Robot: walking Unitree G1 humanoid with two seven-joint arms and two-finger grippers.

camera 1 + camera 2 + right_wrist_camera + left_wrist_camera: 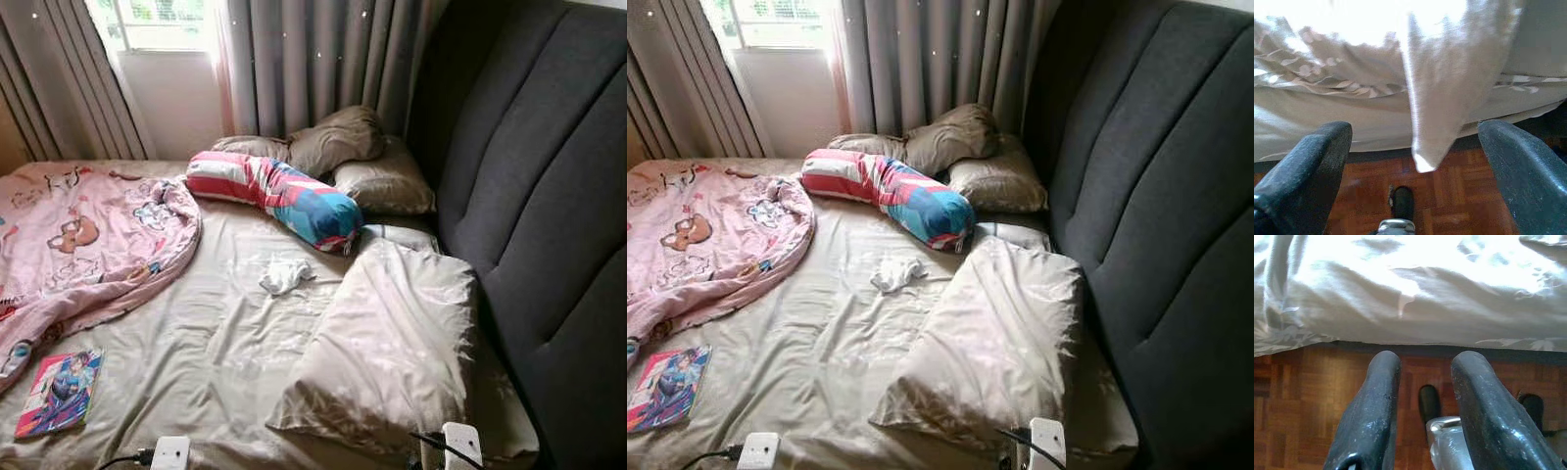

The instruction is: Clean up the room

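A wide bed in a wrinkled beige sheet (225,333) is lying before a dark grey padded headboard (549,196). A small crumpled white cloth (284,276) is sitting mid-bed, just beside a large pale satin pillow (392,343) and near a striped red, white and blue bolster (274,196). A pink cartoon-print blanket (88,235) is bunching at the left, a colourful comic book (59,392) lying near it. The left gripper (1422,382) is hovering narrowly parted over parquet floor (1303,396); the right gripper (1415,147) is gaping wide beneath a hanging pillowcase corner (1435,127).

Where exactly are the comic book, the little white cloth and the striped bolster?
comic book (59,392), left eye view, cover's middle.
white cloth (283,276), left eye view, crumpled centre.
striped bolster (274,194), left eye view, mid-length.
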